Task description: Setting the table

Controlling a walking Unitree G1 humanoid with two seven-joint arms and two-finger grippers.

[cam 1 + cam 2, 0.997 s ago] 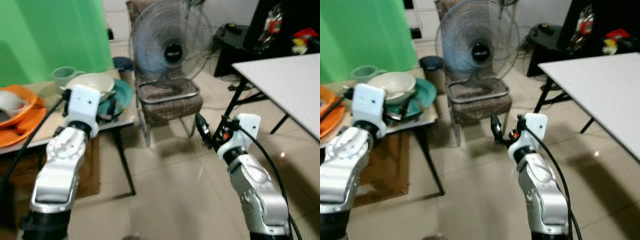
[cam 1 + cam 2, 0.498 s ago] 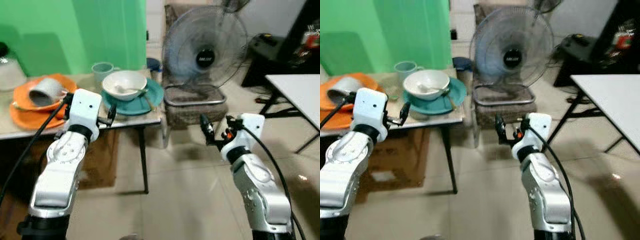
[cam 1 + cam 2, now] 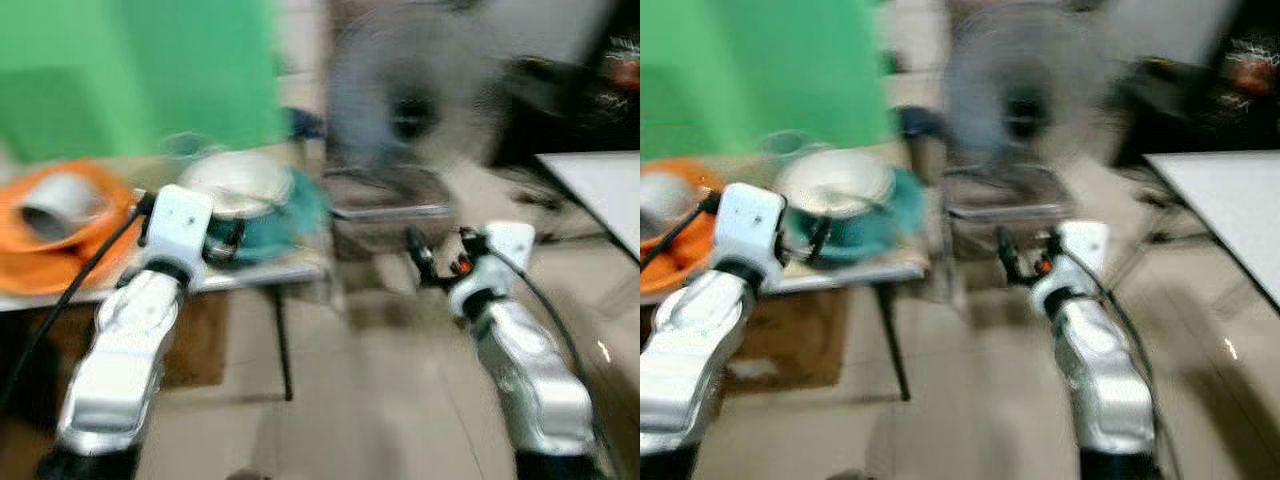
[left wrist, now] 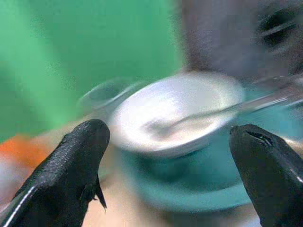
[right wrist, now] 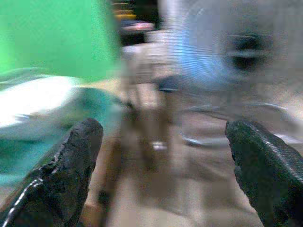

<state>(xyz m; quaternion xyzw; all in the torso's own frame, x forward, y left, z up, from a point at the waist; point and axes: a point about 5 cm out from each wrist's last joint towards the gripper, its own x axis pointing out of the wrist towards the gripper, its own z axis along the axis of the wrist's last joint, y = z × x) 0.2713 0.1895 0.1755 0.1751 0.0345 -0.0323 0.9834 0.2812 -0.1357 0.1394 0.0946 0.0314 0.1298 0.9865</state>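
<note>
White bowl [image 4: 177,111] with spoon [image 4: 222,112], on teal plate [image 3: 300,205], table [image 3: 840,272]: likely rigid, breakable, slick glaze; grip at rim; left claw [image 4: 170,161] and right claw [image 5: 161,156] both spread, empty.

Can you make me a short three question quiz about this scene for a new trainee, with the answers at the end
1. True or false: the white bowl sits on the teal plate.
2. Which gripper is nearer the bowl? A) left gripper B) right gripper
3. Fill in: the grey cup lies on its side on the ______ plates.

Key:
1. True; the left wrist view shows the bowl resting on the plate, a spoon inside it.
2. A; its open fingers point at the bowl from the table edge, while the open right gripper hangs over the floor before the fan.
3. Orange.
</note>
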